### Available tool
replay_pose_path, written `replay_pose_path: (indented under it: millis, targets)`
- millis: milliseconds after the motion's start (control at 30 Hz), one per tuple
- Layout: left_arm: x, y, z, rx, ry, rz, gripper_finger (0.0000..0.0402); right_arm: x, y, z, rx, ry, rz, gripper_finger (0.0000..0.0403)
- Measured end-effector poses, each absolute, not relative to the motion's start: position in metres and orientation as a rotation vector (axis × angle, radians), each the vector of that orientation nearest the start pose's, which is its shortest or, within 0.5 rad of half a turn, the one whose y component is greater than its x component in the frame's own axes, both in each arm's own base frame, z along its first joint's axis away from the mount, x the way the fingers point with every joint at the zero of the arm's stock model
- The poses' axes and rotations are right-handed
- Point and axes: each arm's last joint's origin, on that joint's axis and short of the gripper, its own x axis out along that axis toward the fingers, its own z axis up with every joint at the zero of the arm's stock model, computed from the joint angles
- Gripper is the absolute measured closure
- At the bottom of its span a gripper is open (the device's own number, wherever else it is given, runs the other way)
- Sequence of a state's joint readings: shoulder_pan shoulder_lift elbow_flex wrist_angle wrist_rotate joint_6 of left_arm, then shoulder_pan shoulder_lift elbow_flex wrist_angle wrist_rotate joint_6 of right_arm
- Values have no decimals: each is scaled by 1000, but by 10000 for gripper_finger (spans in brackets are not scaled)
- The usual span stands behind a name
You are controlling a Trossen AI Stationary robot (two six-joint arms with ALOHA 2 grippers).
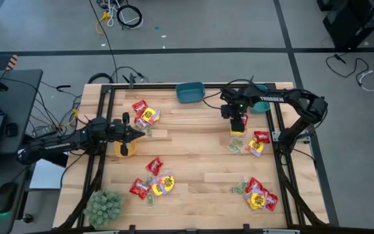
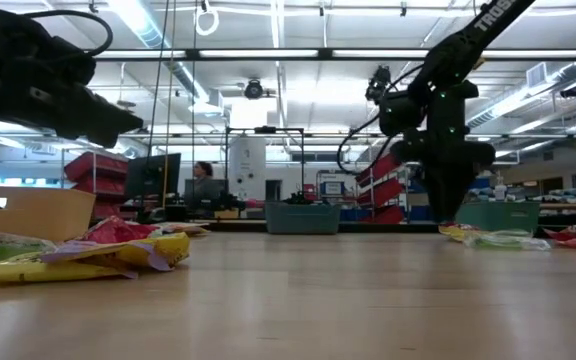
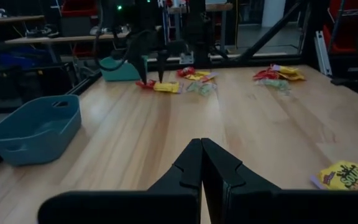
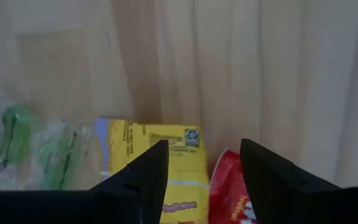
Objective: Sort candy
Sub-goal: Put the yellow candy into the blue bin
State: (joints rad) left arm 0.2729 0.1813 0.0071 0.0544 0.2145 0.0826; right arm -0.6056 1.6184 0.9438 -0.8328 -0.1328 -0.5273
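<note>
Candy lies in several heaps on the wooden table: red and yellow packets (image 1: 145, 113), a heap (image 1: 154, 183), one (image 1: 250, 144) and one (image 1: 260, 196). My right gripper (image 1: 237, 126) points down, open, low over a yellow packet (image 4: 166, 163). A red packet (image 4: 227, 194) lies beside it, and pale green pieces (image 4: 36, 149) lie further along. My left gripper (image 3: 201, 167) is shut and holds nothing. It hovers level over the table's left part (image 1: 141, 130), next to the yellow bin (image 1: 125, 149). My right gripper comes from above, pointing down, with one finger (image 4: 146, 171) over the yellow packet's edge (image 4: 180, 155) and the other finger (image 4: 263, 171) over the red packet. I cannot tell whether the fingertips touch the packets, which lie flat on the table.
Two teal bins stand at the far edge, one (image 1: 190, 92) in the middle and one (image 1: 260, 104) behind the right arm. A green fuzzy plant ball (image 1: 104, 205) sits at the near left corner. Bare wood lies in the table's middle (image 1: 197, 146). A dark frame rims the table.
</note>
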Motion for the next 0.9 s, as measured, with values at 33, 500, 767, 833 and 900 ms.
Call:
replay_pose_path:
  millis: [33,500,767,833,900]
  targets:
    - [105,23,156,54,119,57,394,221,-148,163,120,1447,5,218]
    - [105,23,156,38,123,61,394,216,-141,146,121,1427,33,309]
    - [105,24,156,39,124,89,394,229,-133,155,159,1421,0,398]
    - [105,24,156,39,123,93,394,238,-131,164,168,1394,-25,401]
    - [105,24,156,37,123,95,394,250,-130,175,167,1350,-54,402]
